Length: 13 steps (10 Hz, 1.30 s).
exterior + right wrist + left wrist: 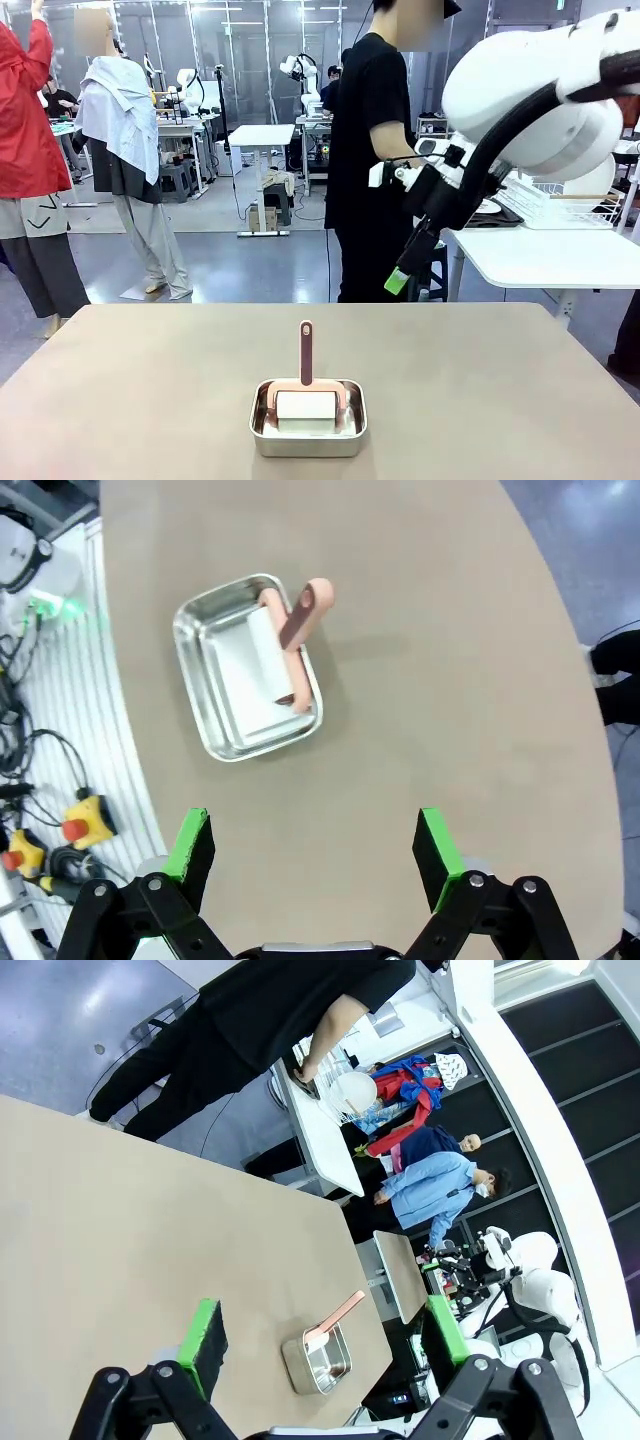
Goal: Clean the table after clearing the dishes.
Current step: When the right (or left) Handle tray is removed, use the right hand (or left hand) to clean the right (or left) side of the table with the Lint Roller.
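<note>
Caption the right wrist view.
Open right gripper hovers above the table, where a steel pan holds a pink-handled roller.

I log a small rectangular steel pan [307, 428] low in the centre of the front view. A pink-handled roller with a white roll [305, 405] lies in it, its handle sticking out over the far rim. Beyond, a person in black [365, 150] stands at a smaller white-topped table [540, 260].

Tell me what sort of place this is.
Probably a robotics lab or test hall: rows of workbenches across an open grey floor, and a yellow emergency-stop box with loose cables beside the table.
</note>
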### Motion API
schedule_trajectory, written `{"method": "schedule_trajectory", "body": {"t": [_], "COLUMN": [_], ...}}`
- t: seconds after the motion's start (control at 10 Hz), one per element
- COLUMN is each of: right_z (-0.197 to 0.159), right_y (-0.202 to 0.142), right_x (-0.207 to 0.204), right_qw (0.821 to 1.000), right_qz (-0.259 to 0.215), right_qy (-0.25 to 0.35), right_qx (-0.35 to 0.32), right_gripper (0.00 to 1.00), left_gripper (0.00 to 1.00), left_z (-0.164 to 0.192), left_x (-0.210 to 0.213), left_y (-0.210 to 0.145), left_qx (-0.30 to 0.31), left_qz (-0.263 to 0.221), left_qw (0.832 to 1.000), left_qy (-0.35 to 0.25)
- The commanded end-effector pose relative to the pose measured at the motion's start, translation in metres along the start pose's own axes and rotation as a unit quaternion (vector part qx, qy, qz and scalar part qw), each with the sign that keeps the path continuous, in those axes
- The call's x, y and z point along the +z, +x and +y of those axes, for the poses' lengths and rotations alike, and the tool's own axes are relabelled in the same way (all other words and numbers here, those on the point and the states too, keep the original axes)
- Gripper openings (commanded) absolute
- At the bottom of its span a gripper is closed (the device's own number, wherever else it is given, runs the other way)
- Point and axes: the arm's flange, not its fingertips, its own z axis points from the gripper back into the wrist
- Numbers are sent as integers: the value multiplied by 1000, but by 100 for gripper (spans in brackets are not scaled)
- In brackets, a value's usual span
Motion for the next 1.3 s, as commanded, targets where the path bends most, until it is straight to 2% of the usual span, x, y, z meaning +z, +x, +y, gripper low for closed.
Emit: {"method": "schedule_trajectory", "body": {"t": [0.0,0.1,0.6,0.7,0.9,1.2], "right_z": [-14,0,-4,-11,-28,-34], "right_y": [-15,0,-2,8,50,91], "right_x": [5,0,-2,-13,-47,-81], "right_qw": [1000,1000,1000,995,988,973], "right_qz": [-7,0,-1,-25,3,52], "right_qy": [-18,0,-5,38,59,85], "right_qx": [17,0,9,88,145,208], "right_gripper": [100,100,100,100,100,100], "left_gripper": [100,100,100,100,100,100], "left_z": [-2,-2,-2,-2,-2,-2], "left_x": [1,1,1,1,1,1], "left_y": [1,1,1,1,1,1], "left_qx": [1,1,1,1,1,1], "left_qz": [-5,-5,-5,-5,-5,-5], "left_qw": [1000,1000,1000,1000,1000,1000], "left_qy": [-10,-10,-10,-10,-10,-10]}}
